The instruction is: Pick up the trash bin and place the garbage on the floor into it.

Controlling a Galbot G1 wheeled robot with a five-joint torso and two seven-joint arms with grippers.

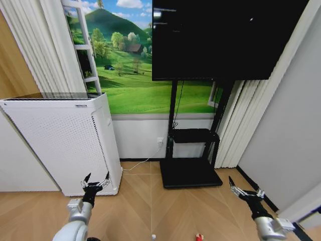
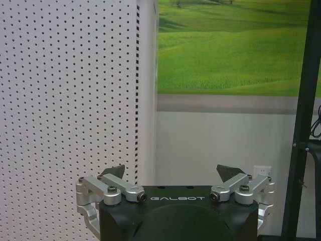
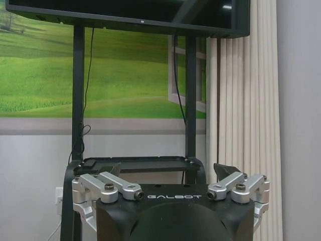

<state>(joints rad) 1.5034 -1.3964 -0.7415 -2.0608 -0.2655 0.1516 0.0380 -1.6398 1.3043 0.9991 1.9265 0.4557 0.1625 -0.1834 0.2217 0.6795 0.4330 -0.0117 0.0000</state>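
Two small pieces of garbage are seen on the wooden floor (image 1: 145,201) at six o'clock: a red scrap (image 1: 199,237) and what may be a bottle top (image 1: 153,236). The left gripper (image 1: 96,180) is held at seven o'clock before the white appliance (image 1: 60,140), fingers apart and empty. The right gripper (image 1: 246,189) is held at five o'clock near the TV stand (image 1: 190,170), fingers likewise spread.

Both arms raised forward, level, well apart; left tool (image 1: 96,179) and right tool (image 1: 245,189) empty, fingers spread wide, pointing ahead.
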